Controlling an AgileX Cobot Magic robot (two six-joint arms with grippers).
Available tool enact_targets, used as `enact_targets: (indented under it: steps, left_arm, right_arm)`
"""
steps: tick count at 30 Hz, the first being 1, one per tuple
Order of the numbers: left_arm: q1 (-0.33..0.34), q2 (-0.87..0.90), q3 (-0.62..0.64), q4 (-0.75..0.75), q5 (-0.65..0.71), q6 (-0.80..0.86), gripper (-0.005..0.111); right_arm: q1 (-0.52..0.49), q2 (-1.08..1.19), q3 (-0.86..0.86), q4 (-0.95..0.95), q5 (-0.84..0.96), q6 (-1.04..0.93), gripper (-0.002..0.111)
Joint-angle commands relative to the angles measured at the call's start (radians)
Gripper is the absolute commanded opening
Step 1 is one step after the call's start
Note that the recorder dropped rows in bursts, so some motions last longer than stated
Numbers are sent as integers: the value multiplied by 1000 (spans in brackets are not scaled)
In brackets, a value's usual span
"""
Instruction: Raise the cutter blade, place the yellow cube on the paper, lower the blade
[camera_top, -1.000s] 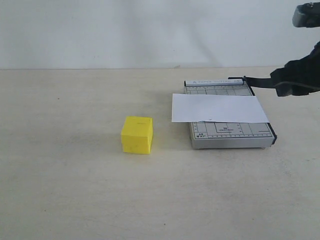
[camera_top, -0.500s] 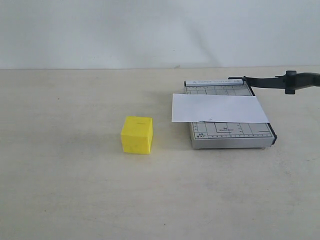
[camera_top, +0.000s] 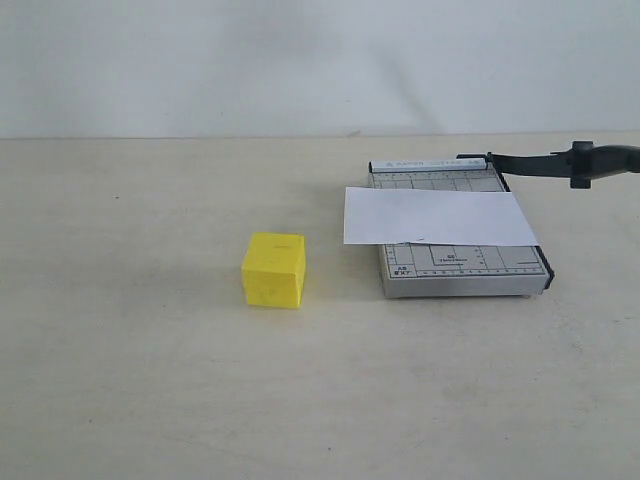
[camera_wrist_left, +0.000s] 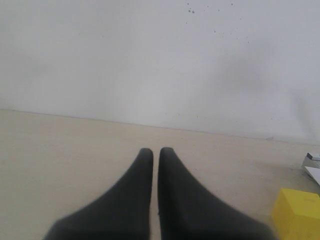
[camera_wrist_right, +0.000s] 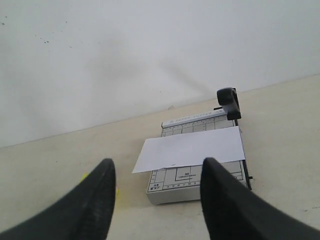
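Note:
The yellow cube (camera_top: 273, 270) sits on the table left of the grey gridded trimmer base (camera_top: 462, 267). The white paper (camera_top: 435, 217) lies across the base, overhanging its left side. The cutter blade (camera_top: 560, 164) stands raised off the base, its thick handle sticking out to the right. Neither gripper shows in the exterior view. In the left wrist view my left gripper (camera_wrist_left: 155, 152) is shut and empty, with the cube (camera_wrist_left: 297, 212) off to one side. My right gripper (camera_wrist_right: 158, 164) is open and empty, short of the base (camera_wrist_right: 200, 182), paper (camera_wrist_right: 192, 148) and blade handle (camera_wrist_right: 229, 102).
A plain white wall (camera_top: 300, 60) runs behind the beige table (camera_top: 150, 380). Only the cube and the trimmer stand on the table.
One second ago my right arm was at the blade handle at the right edge of the exterior view. It has since left that view, and the blade stays raised.

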Motion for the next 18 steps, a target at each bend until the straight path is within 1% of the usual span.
enact_targets:
  steps: [1, 9, 15, 18]
  left_arm:
    - [0, -3, -3, -6, -14, -9, 4]
    - [0, -3, -3, -6, -14, -9, 4]
    - [0, -3, -3, -6, -14, -2, 4]
    - [0, -3, -3, -6, -14, 0, 4]
  right_arm:
    - [2, -6, 4, 2, 2, -1, 50]
    - [2, -6, 64, -3, -32, -1, 50]
    - [2, -6, 106, -130, -275, -1, 50]
    - [2, -6, 106, -130, -298, -1, 50]
